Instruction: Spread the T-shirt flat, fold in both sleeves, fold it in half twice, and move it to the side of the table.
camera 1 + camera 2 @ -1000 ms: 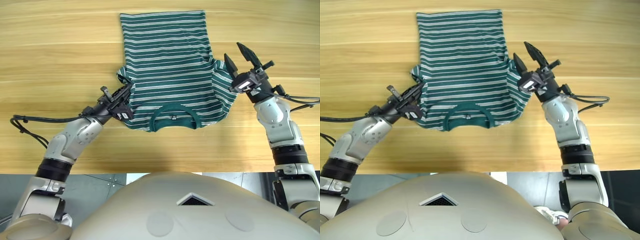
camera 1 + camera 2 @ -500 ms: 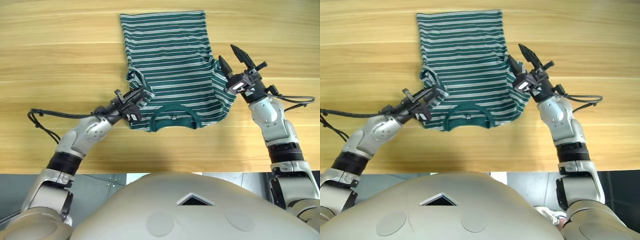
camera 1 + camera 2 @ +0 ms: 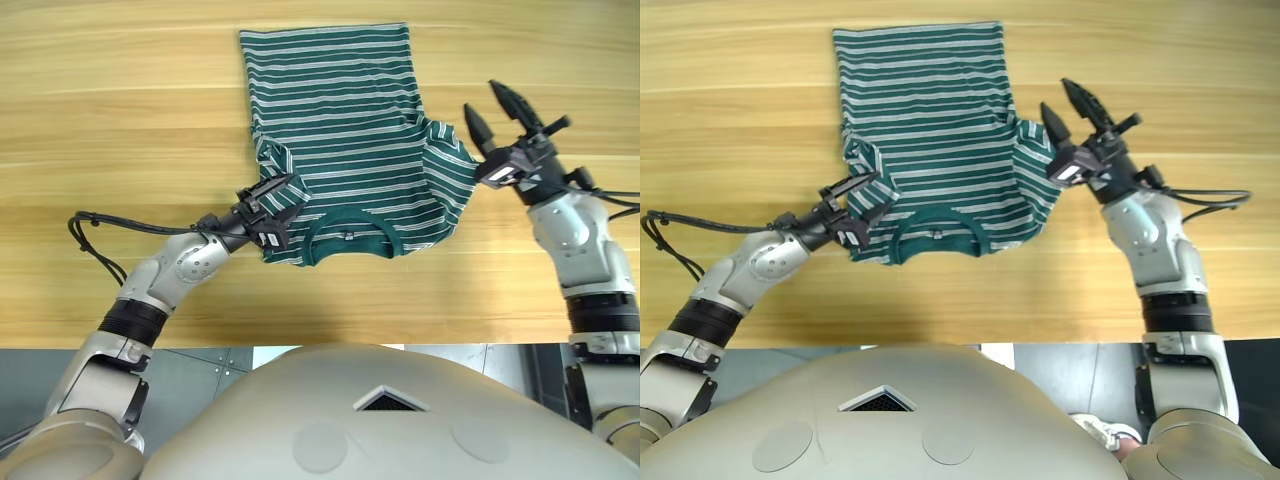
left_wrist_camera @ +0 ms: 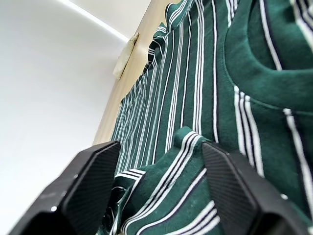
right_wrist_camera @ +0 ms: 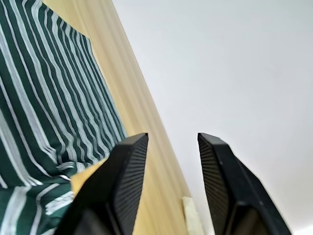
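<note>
The green and white striped T-shirt (image 3: 340, 110) lies on the wooden table (image 3: 120, 120), collar (image 3: 345, 228) toward me. Its left sleeve (image 3: 275, 165) is folded in over the body, and the right sleeve (image 3: 445, 165) still sticks out to the right. My left gripper (image 3: 285, 197) hovers low over the left shoulder, open, with a ridge of striped cloth (image 4: 181, 147) lying between its spread fingers. My right gripper (image 3: 482, 100) is raised just right of the right sleeve, open and empty.
Bare wood stretches to the left (image 3: 100, 80) and right (image 3: 570, 60) of the shirt. The table's front edge (image 3: 300, 345) runs just below both arms. A black cable (image 3: 90, 235) loops off the left forearm over the table.
The left gripper carried the left sleeve inward over the shirt and let go of it. The right gripper shifted slightly toward the right sleeve, then back to the right.
</note>
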Tool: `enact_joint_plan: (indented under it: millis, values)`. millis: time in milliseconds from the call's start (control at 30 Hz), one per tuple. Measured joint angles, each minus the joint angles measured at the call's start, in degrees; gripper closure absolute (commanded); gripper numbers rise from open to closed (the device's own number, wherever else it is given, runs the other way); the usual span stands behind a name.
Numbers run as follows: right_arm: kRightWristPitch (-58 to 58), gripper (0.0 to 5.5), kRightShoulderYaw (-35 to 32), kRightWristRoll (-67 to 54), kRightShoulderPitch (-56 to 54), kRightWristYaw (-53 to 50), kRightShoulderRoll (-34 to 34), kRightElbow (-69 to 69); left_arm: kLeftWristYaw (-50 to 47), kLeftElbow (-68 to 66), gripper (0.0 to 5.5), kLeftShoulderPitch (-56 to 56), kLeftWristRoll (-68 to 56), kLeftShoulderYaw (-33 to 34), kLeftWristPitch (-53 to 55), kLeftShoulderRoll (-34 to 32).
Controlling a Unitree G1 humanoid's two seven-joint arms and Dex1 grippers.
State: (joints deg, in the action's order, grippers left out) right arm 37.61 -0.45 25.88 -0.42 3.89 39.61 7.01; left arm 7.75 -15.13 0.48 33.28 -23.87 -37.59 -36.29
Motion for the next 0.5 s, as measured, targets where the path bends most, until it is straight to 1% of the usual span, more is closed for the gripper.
enact_joint_plan:
  millis: [67,100,133,233,333,433,500]
  values:
    - [-0.3,3.64,-2.2,-0.3,1.7,0.2,1.3,-2.3,-0.3,1.4,1.68,1.4,-0.1,0.8,0.1,-0.9]
    - [-0.7,3.64,-3.1,-0.4,2.3,0.3,1.7,-2.7,-0.9,2.3,1.65,2.4,0.1,1.8,0.2,-1.5]
    - [-1.0,3.64,-3.4,-0.5,2.4,0.3,1.7,-2.7,-1.9,3.6,1.51,3.4,0.3,3.0,0.4,-1.8]
    - [-1.0,3.64,-3.0,-0.7,2.6,0.4,1.3,-2.1,-8.3,8.6,1.51,6.1,0.3,9.1,0.8,-0.5]
    - [-1.0,3.64,-2.0,-0.5,2.4,0.3,0.6,-0.4,-14.6,13.1,1.51,4.2,-3.6,16.1,2.2,3.9]
    - [-1.0,3.64,-2.0,0.1,2.5,-0.4,0.4,1.5,-17.0,13.0,1.51,5.1,-1.6,19.8,7.0,5.0]
    - [-1.0,3.64,-2.1,0.2,2.9,-0.9,0.4,2.4,-17.3,12.2,1.51,6.7,-0.9,20.6,9.1,5.0]
